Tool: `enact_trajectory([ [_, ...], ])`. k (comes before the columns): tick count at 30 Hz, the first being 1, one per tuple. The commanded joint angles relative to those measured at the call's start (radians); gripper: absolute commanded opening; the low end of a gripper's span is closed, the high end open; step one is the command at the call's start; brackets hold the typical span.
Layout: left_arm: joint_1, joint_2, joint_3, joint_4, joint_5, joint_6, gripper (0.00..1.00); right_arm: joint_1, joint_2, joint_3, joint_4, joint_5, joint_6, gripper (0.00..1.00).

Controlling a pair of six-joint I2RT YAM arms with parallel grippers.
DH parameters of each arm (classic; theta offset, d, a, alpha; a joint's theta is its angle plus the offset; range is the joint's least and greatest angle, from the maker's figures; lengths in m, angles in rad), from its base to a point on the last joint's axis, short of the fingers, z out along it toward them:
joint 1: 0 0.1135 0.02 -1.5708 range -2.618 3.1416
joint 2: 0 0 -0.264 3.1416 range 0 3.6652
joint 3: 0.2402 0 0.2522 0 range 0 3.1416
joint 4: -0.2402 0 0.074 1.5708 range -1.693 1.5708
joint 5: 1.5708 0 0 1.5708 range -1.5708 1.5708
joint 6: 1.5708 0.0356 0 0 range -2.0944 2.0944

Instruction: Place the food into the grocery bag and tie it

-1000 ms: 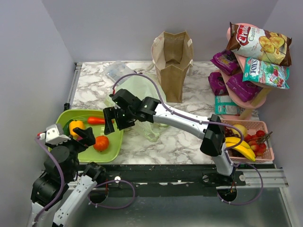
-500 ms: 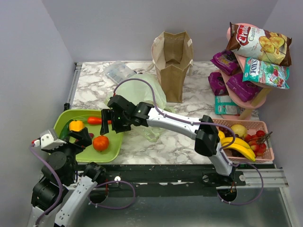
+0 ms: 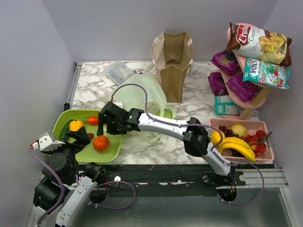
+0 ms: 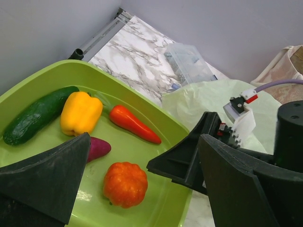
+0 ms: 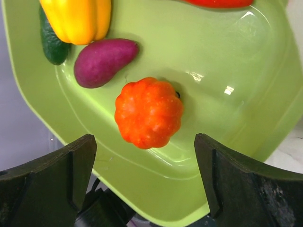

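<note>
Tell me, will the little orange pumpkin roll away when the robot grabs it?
Probably a bit. The orange pumpkin is round and squat, so it may wobble rather than roll far. The green tray looks glossy, so the pumpkin could slide if nudged. The pumpkin's ribbed sides may help the right gripper, open over it, hold on.

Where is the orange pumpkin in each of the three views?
Top external: orange pumpkin at lower left, near the front edge of the green tray.
Left wrist: orange pumpkin at bottom centre.
Right wrist: orange pumpkin in the middle.
Shared landmark: the green tray under it.
</note>
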Motion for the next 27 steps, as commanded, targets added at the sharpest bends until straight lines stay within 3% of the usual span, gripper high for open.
enact_trajectory([
  [1, 0.005, -0.051, -0.005, 0.02, -0.035, 0.005, 0.99, 0.024, 0.051, 0.054, -0.013, 0.06, 0.023, 0.92],
  [27, 0.007, -0.037, -0.011, 0.029, -0.026, 0.02, 0.99, 0.044, 0.215, 0.105, -0.022, -0.017, 0.047, 0.93],
])
